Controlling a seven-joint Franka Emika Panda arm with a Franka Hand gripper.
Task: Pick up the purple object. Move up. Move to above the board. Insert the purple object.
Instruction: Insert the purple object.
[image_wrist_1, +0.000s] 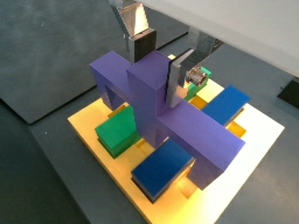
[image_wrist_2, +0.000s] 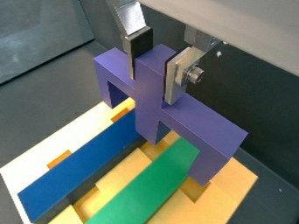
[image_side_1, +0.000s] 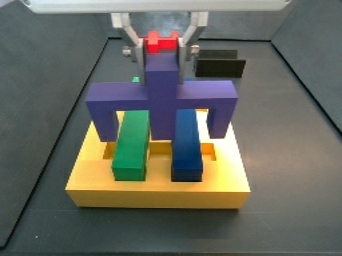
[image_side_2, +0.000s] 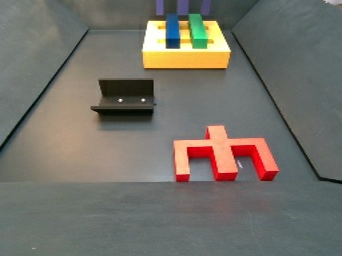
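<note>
Gripping the purple object (image_wrist_2: 158, 105) by its central stem, the gripper (image_wrist_2: 156, 59) has one silver plate pressed on each side of the piece, as both wrist views show. In a side view the purple object (image_side_1: 160, 95) stands upright over the board (image_side_1: 160, 182), its wide crossbar running level from nine o'clock to three o'clock and its short legs pointing down towards the yellow slab; whether the legs touch it cannot be told. The stem rises to twelve o'clock into the gripper (image_side_1: 160, 45). On the board, the green bar (image_side_1: 131, 146) and the blue bar (image_side_1: 187, 146) lie side by side, crossing under the crossbar. At the far end of the floor the board (image_side_2: 186, 55) is well apart from the fixture (image_side_2: 124, 97) and the red piece (image_side_2: 225, 154).
</note>
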